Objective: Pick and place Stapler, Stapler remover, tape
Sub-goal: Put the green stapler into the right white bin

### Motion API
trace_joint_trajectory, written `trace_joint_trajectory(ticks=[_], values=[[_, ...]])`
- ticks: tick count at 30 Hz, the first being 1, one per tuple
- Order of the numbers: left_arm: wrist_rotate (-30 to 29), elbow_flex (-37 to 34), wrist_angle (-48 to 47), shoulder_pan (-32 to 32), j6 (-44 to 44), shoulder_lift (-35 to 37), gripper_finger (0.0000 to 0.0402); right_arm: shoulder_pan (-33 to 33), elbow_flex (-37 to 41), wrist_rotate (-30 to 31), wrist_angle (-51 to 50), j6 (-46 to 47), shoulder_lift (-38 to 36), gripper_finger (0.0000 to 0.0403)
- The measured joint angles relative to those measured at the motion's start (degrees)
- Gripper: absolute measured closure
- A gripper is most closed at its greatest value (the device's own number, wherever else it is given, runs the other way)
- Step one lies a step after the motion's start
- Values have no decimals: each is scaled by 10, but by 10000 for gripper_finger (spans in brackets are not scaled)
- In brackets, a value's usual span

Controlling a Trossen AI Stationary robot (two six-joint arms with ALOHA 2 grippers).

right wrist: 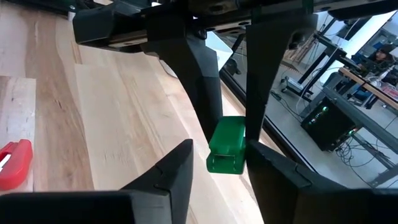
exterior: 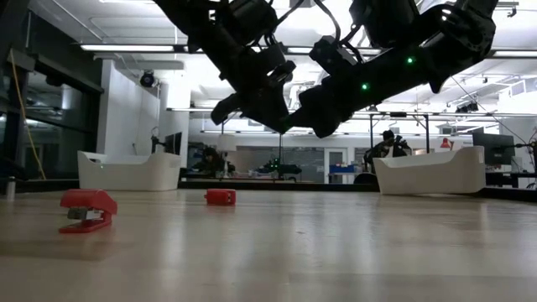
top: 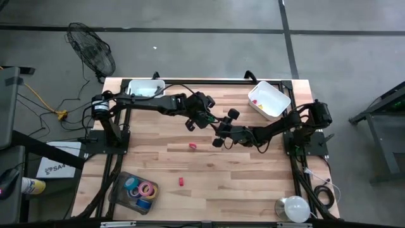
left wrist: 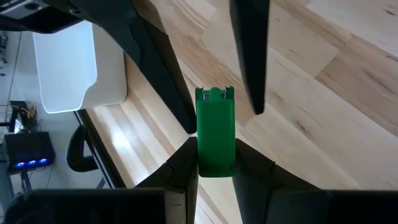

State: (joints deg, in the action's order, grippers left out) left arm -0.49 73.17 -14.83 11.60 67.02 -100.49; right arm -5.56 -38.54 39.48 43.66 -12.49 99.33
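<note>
High over the wooden table's [top: 253,183] open middle, the left gripper [left wrist: 216,163] pinches a smooth green stapler [left wrist: 215,130], the right gripper [right wrist: 214,163] part-open around it; ring-shaped tape rolls [top: 140,190] sit in a near-edge clear tray [top: 120,183].

Probably a robotics lab; other robot rigs [exterior: 388,149], ceiling striplights [exterior: 138,48] behind.

Both arms raised, grippers meeting mid-table.

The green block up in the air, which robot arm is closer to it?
Left. The left gripper pinches the green block. The right gripper is right beside it, open, its fingers either side without gripping.
</note>
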Motion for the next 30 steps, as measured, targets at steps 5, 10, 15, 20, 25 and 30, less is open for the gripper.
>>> trace_joint_trajectory(ticks=[5,10,15,20,25,30], values=[[0,0,3,0,0,0,329,0,0,3,0,0,0,255],[2,0,8,0,-1,0,329,0,0,19,0,-7,0,277],[2,0,6,0,-7,0,329,0,0,27,0,-12,0,329],[1,0,5,0,-17,0,329,0,0,29,0,-13,0,337],[0,1,5,0,-18,0,321,0,0,35,3,-12,0,332],[-1,1,3,0,-21,0,291,-1,0,34,4,-10,0,338]])
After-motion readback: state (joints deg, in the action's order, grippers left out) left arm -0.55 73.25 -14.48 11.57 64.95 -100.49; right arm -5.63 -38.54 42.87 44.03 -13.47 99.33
